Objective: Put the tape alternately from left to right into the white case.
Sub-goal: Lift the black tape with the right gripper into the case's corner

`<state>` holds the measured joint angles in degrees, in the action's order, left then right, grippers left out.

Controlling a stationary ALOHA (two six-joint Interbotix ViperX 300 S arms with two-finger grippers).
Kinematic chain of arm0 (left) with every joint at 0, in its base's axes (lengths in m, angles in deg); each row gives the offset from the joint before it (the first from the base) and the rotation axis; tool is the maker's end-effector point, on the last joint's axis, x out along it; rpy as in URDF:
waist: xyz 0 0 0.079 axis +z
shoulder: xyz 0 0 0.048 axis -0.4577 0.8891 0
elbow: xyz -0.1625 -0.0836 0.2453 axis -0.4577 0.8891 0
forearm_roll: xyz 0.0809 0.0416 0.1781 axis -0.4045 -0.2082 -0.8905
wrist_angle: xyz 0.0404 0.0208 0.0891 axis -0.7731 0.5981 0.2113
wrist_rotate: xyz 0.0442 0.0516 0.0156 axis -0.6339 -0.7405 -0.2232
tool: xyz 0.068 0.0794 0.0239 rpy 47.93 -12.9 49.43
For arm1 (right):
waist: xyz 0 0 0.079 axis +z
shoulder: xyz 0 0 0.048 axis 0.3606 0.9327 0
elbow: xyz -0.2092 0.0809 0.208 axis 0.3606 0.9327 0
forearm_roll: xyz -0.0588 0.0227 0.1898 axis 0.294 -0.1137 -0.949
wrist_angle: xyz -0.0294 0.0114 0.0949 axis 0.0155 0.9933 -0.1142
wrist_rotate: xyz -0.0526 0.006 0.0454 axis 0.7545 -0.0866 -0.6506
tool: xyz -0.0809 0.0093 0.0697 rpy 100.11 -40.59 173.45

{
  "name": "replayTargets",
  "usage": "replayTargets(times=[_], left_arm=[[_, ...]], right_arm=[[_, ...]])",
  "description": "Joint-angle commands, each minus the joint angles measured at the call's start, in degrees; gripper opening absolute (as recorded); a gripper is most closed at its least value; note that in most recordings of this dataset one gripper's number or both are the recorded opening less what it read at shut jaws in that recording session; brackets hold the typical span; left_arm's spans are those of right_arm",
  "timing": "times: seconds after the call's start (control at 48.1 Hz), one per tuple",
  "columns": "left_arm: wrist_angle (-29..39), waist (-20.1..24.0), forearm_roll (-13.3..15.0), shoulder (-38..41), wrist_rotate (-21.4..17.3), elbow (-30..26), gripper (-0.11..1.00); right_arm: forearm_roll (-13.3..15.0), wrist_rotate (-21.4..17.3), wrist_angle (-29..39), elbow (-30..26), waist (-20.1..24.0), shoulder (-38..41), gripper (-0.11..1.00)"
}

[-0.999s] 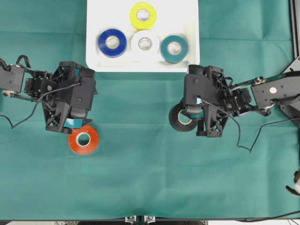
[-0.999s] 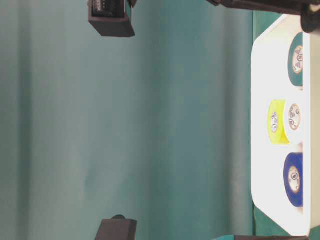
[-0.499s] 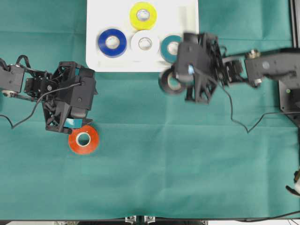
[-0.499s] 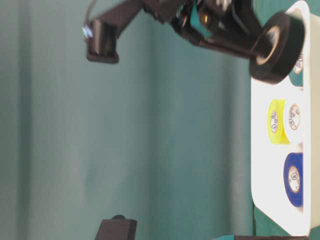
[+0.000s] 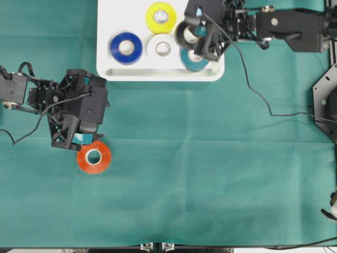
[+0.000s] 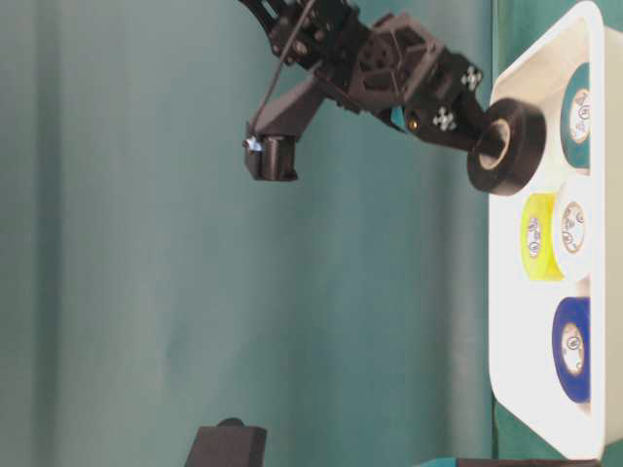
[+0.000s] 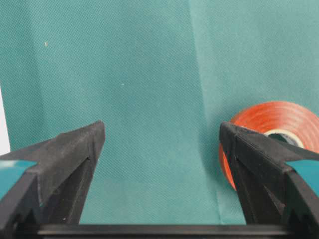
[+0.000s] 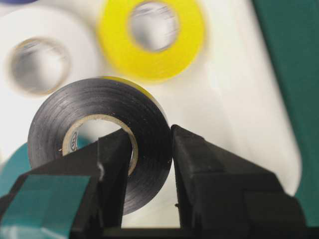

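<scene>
The right gripper pinches a black roll of tape through its wall: in the right wrist view one finger sits inside the core and the other presses the outer face. The roll is glossy black with a pale inner liner, and the table-level view shows it tilted and held in the air just above the case. From overhead it hangs over the case's right half, between the yellow roll and the teal roll, partly covering the teal one.

The case is a shallow white tray with rounded corners and a raised rim, lying at the top middle of the green cloth. Four rolls lie flat in it: yellow at the back, then blue, white and teal in a row along the near edge. The white touches the yellow and sits just beside the blue. In the table-level view the rolls show paper labels in their cores.

The left gripper hovers low over the cloth, well apart from the case, with its jaws spread and nothing between them. An orange roll lies flat on the cloth just beside it. In the left wrist view that roll sits behind the finger on the picture's right, outside the gap.
</scene>
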<state>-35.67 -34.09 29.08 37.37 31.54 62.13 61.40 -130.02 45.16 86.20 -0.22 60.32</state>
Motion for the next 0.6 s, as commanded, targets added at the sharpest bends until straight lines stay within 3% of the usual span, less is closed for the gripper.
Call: replayTargets(times=[0.0, 0.187, 0.582], left_arm=[[-0.35, 0.09, 0.09, -0.62, 0.09, -1.14, 0.53], [-0.26, 0.09, 0.09, -0.62, 0.09, -0.97, 0.53], [-0.35, 0.09, 0.09, -0.62, 0.09, -0.97, 0.53]], right_arm=[[0.53, 0.09, -1.76, -2.02, -2.46, 0.53, 0.27], [0.53, 0.0, -2.99, -2.46, -5.98, 2.72, 0.27], [0.53, -0.26, -2.11, -2.55, -6.33, 3.34, 0.27]])
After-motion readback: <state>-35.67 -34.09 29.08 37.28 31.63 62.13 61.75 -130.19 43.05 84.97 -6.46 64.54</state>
